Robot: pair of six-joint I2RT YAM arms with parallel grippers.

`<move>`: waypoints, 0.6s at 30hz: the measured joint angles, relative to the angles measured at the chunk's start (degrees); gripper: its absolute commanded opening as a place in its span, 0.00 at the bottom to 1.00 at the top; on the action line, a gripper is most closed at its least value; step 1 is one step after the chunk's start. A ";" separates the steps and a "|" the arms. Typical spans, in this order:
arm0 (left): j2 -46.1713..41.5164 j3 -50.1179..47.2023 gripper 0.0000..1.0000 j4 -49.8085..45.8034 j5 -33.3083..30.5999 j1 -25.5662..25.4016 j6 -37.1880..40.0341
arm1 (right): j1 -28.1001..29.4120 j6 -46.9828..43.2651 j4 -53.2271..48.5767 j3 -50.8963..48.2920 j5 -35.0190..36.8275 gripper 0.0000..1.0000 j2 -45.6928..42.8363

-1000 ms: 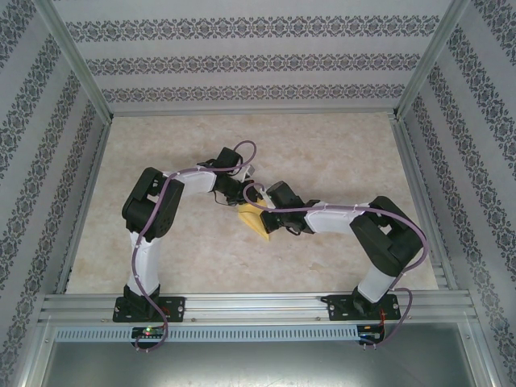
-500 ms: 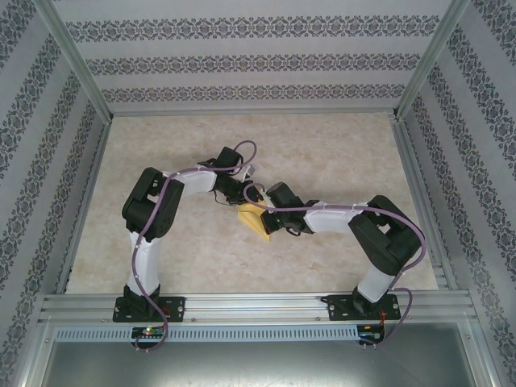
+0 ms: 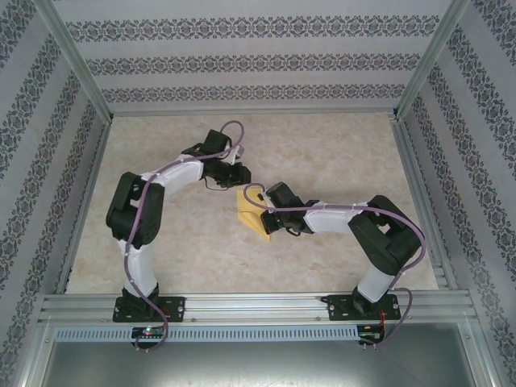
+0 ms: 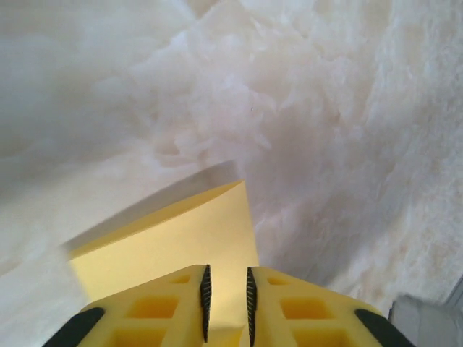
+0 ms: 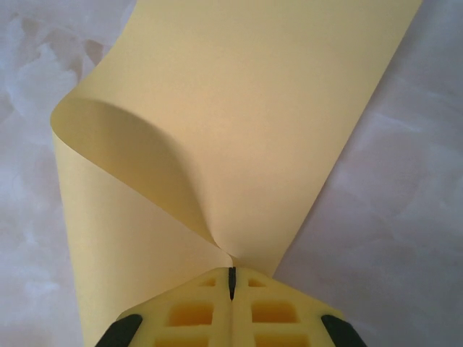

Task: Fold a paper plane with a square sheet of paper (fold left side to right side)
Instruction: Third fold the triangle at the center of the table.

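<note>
Fingers (image 4: 170,307) on left gripper (image 4: 226,270): parted by a thin slit, nothing visibly clamped between the pads. Points down at far end of square sheet of paper (image 4: 181,235), yellow showing through the slit; touching or not, cannot tell. Shows a grey shadow band along one edge in left wrist view. Fingers (image 5: 195,314) on right gripper (image 5: 231,273): pressed fully together, pinching the sheet (image 5: 239,108) at one spot where paper bunches into a tight pucker. Holds that part lifted and curled, one side rolling over in a soft uncreased loop, the remainder running flat away from the fingertips. Lies mid-table on marbled beige tabletop (image 3: 339,153), between the two wrists in top view, left gripper (image 3: 236,176) just beyond its far corner, right arm's wrist over its right side. Looks bright yellow, plain, unmarked, narrower than square from above with a pointed near end. Sits well apart from aluminium frame rails (image 3: 242,306) at near edge and from patterned walls (image 3: 242,60) at far, left and right sides.
</note>
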 measured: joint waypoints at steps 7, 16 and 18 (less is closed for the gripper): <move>-13.44 -18.69 0.11 10.69 3.52 -0.46 -3.67 | 0.35 -0.04 -0.50 0.37 0.09 0.00 0.13; -14.19 -29.35 0.15 24.00 6.69 -6.14 -10.29 | 0.35 -0.17 -0.66 0.44 0.07 0.00 0.15; -13.99 -29.35 0.19 25.68 6.60 -6.45 -10.97 | 0.35 -0.17 -0.72 0.48 0.07 0.00 0.15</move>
